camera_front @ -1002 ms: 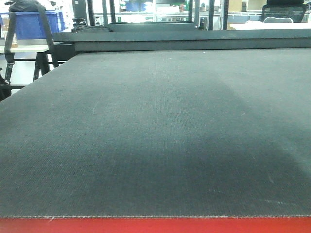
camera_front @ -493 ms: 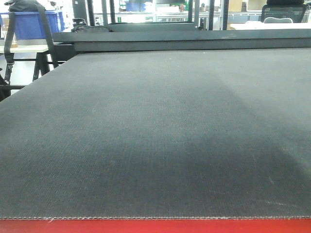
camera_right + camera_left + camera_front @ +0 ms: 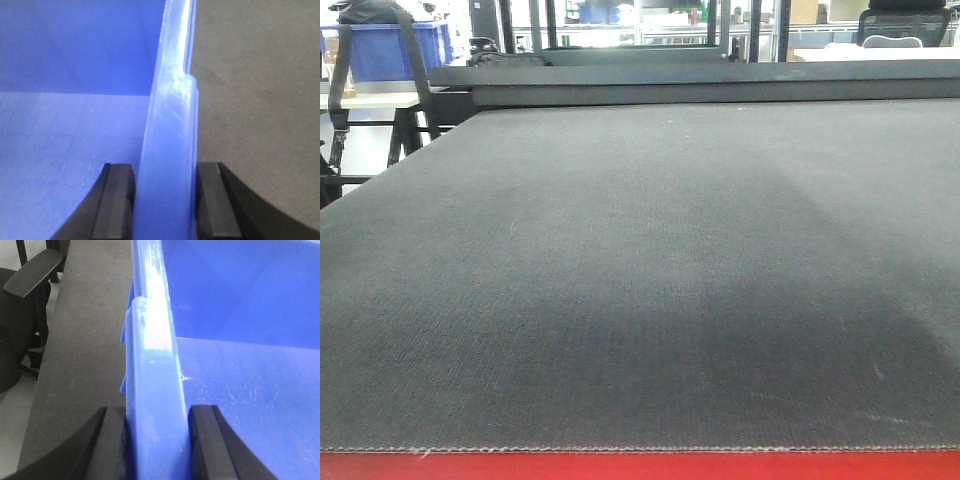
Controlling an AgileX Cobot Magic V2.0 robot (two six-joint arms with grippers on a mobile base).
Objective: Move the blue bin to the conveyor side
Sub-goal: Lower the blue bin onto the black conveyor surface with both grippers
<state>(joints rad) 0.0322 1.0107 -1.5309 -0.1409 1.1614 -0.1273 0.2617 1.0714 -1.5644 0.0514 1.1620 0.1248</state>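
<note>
Our front view matches the earlier frames, with the shadow on the conveyor side [image 3: 640, 280] in the same place. That dark woven belt fills the view above its red edge strip [image 3: 640, 466], with another blue crate [image 3: 382, 50] and an office chair [image 3: 905, 28] far behind. The blue bin [image 3: 240, 340] sits between our claws: the left gripper [image 3: 157, 440] and right gripper [image 3: 164, 200] each clamp its thick rim, pads closed against both faces.
</note>
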